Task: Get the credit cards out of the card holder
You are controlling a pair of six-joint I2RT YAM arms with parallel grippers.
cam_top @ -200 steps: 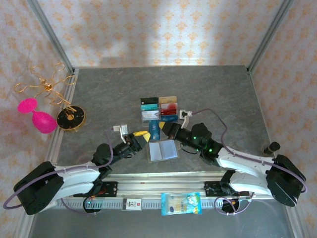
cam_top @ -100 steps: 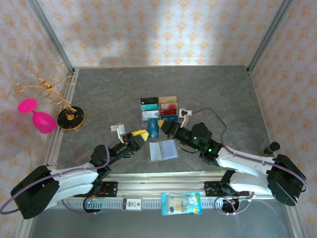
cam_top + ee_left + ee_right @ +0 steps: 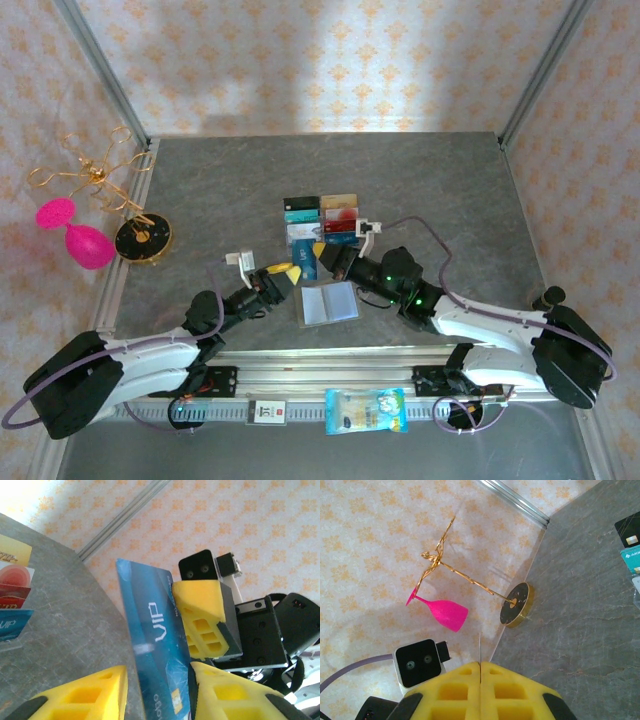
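The card [image 3: 152, 635] is blue with white lettering, the glass [image 3: 442, 612] pink, the table [image 3: 580, 605] veined grey.

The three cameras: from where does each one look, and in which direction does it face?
Top external: above and behind the arms, looking down on the table; both arms show, left gripper and right gripper close together by the card holder.
Left wrist: low over the table, facing a wall; its own yellow fingers flank the blue card.
Right wrist: facing the left wall and pink glass; its closed fingers show.
Shared: both wrist views show the blue card, edge-on in the right one.
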